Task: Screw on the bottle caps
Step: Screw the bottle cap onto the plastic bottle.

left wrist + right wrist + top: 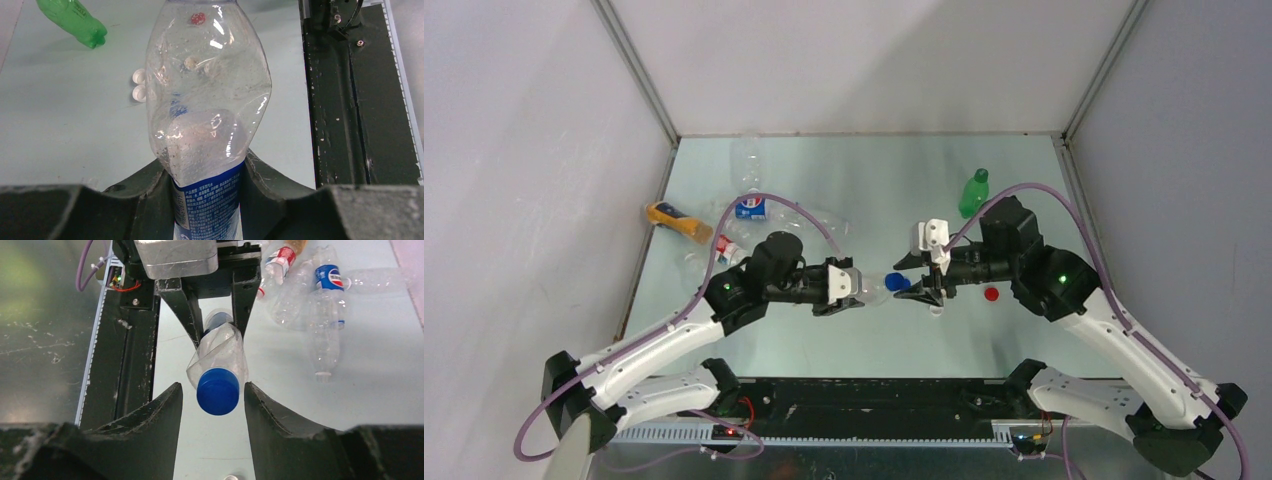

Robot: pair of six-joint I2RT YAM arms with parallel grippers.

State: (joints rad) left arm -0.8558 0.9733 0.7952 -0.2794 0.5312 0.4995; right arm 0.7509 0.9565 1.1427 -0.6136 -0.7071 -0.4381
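A pale green table [824, 190] sits inside white walls. Above it, the left gripper [852, 290] is clamped on a clear bottle [207, 100], held level. The blue cap [217, 391] on its neck sits between the right gripper [211, 390]'s parted jaws, with narrow gaps either side.

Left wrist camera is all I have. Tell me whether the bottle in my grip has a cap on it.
Observer: Yes, a blue cap sits on the neck of the clear bottle; how tight, I cannot tell.
Operator: Report the right gripper.
Observer: The right gripper is open, one finger on either side of that cap, gaps showing.
Operator: Name something outside my frame.
Observer: An orange bottle lies on its side at the far left.
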